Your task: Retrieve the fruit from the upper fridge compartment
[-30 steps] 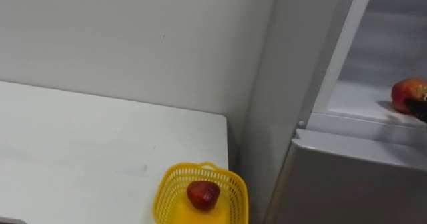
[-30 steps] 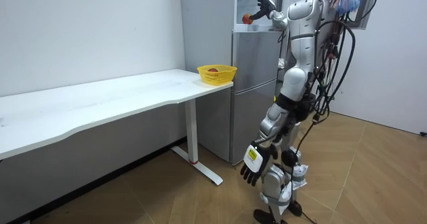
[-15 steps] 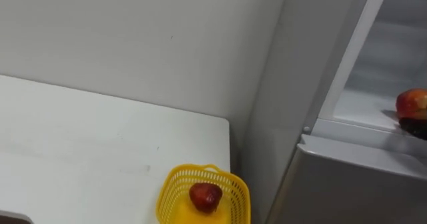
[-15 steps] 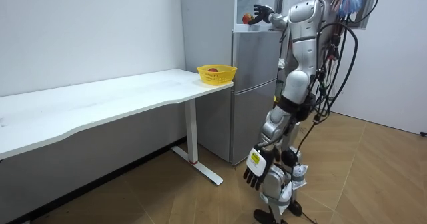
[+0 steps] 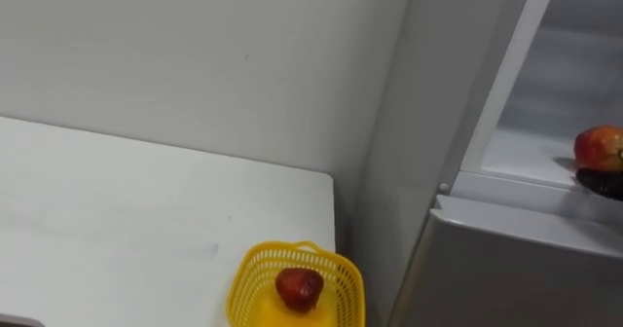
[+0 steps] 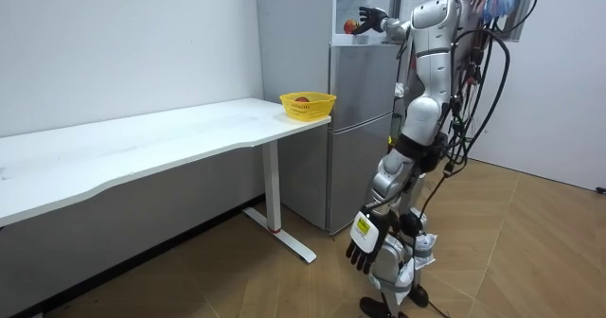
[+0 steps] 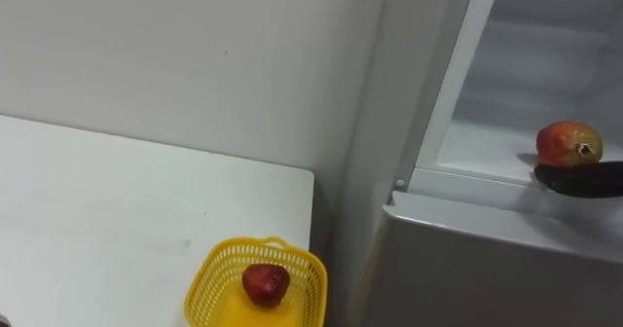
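The fruit lies on the white shelf of the open upper fridge compartment, close to the shelf's near edge and toward its left side. It is a rounded oval resting with its long axis running left to right. Its skin is red on the left, turning yellow-green on the right, with a small dark stem mark facing the near right. The right hand reaches in from the right and shows as a dark strip just in front of and below the fruit, at the shelf's front lip. From the hand, the fruit therefore sits slightly up, to the left and farther in. Whether the two touch is not clear, but this hand is open. It is much the nearer hand. In the room view the left hand hangs low beside the legs, its fingers loose and holding nothing. To the left of the fridge stands a white table. At the table's near right corner is a yellow basket with a second, darker red fruit inside.
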